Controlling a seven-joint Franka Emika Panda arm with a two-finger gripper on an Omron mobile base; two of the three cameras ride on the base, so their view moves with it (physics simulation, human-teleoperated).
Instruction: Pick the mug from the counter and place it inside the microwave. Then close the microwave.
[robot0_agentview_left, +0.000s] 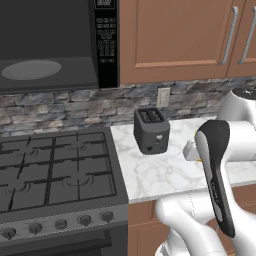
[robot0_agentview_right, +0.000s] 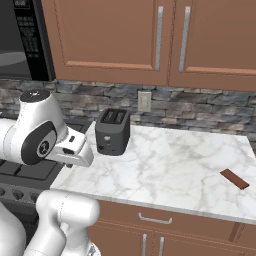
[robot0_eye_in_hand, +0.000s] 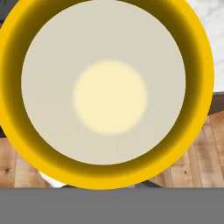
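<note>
We record one counter (robot0_agentview_right: 170, 165), white marble-look with grey veins, over brown wood cabinets. On it we find a dark grey two-slot toaster (robot0_agentview_right: 113, 132) at ten o'clock near the stone backsplash, and a small flat brown bar (robot0_agentview_right: 234, 179) at four o'clock, well apart.

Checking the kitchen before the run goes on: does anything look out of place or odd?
One thing: a small brown bar lies alone, askew, near the counter's right edge. The toaster stands upright, and the microwave hangs open, as the task needs.
</note>
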